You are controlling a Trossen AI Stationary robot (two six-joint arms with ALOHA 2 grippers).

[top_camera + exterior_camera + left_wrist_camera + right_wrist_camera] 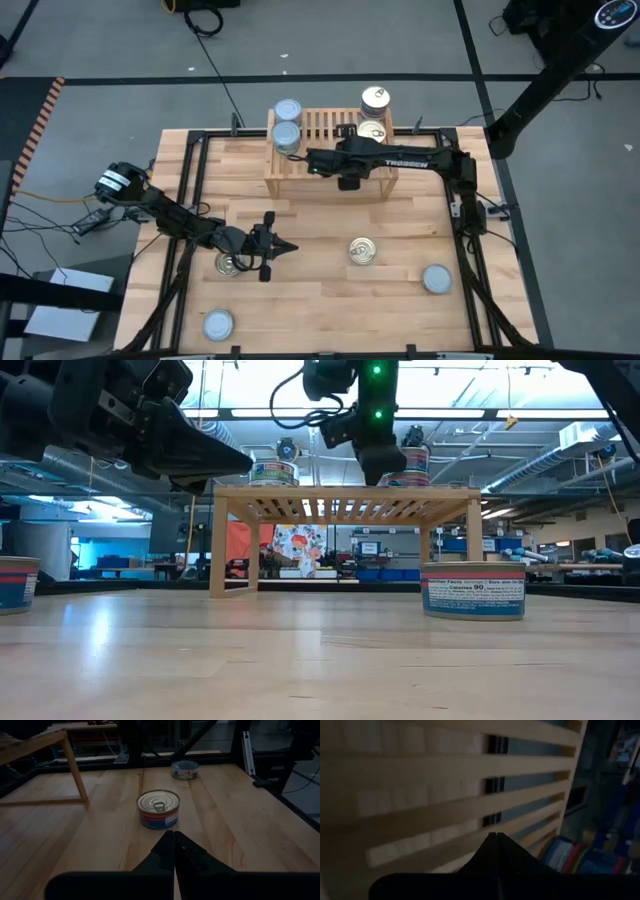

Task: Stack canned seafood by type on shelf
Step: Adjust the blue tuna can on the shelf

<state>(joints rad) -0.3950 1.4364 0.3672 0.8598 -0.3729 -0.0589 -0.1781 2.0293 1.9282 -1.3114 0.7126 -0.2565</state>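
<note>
The wooden plank surface (pixel 330 300) is carrying the shelf (pixel 320 178), which is standing at its far edge, roughly centred between the two arms. The shelf is a light wooden stand with a slatted top and open sides. Four tins are sitting on the slatted top: two silvery-lidded tins (pixel 286 132) are resting close together at the left end, one nearer the back edge than the other, and two golden pull-tab tins (pixel 373 130) are sitting at the right end, one at the back rim and one just in front of it. The right arm is reaching across the shelf from the right side, with the right pincer (pixel 311 159) hovering over the slats in the middle section, its fingers pressed together and pinching nothing; the right wrist view is showing slats and, to the lower right, blue-labelled tins beside the closed tips. The left arm is extending over the front left part of the surface, and the left pincer (pixel 290 248) is pressed together, empty, and pointing toward a golden pull-tab tin (pixel 158 808) lying in the open middle of the surface. A second golden-lidded tin (pixel 230 264) is lying under the left arm near its wrist. A silvery-lidded tin (pixel 436 279) is sitting well apart toward the front right, and another silvery-lidded tin (pixel 218 325) is lying at the front left corner.
</note>
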